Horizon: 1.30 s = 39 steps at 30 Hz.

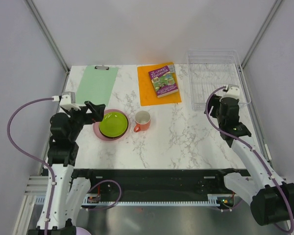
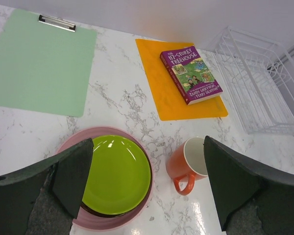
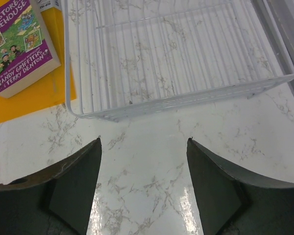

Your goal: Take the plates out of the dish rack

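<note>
Plates (image 2: 116,181) under open L gripper (image 2: 148,156); rack (image 3: 186,99) ahead R gripper (image 3: 143,147).

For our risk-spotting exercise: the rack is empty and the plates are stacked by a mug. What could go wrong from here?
The open left gripper is well above the top lime green plate; a careless move down could shove it or tip the mug beside it. The open right gripper sits near the dish rack rim and might snag it.
</note>
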Each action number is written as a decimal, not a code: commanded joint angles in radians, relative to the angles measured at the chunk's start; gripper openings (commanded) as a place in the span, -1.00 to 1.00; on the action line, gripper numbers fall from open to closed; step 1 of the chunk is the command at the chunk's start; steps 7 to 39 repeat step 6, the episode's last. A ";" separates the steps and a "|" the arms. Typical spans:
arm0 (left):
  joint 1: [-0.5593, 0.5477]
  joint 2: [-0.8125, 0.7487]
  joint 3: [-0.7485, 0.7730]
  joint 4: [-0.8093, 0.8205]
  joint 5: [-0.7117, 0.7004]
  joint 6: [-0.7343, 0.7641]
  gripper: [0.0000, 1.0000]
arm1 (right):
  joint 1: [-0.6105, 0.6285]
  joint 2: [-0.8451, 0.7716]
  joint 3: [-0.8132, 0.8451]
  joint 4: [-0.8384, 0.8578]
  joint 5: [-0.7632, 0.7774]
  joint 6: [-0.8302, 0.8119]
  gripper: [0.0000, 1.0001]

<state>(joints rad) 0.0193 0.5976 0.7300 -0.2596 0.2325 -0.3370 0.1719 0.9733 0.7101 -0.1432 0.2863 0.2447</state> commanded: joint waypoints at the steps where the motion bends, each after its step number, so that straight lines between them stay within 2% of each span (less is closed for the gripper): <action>1: -0.105 0.030 0.009 0.048 -0.119 0.096 1.00 | 0.006 -0.021 0.034 0.022 0.093 -0.027 0.56; 6: -0.304 0.056 0.019 0.048 -0.368 0.121 1.00 | 0.006 -0.030 0.022 0.021 0.093 -0.028 0.57; 39: -0.304 0.056 0.019 0.048 -0.368 0.121 1.00 | 0.006 -0.030 0.022 0.021 0.093 -0.028 0.57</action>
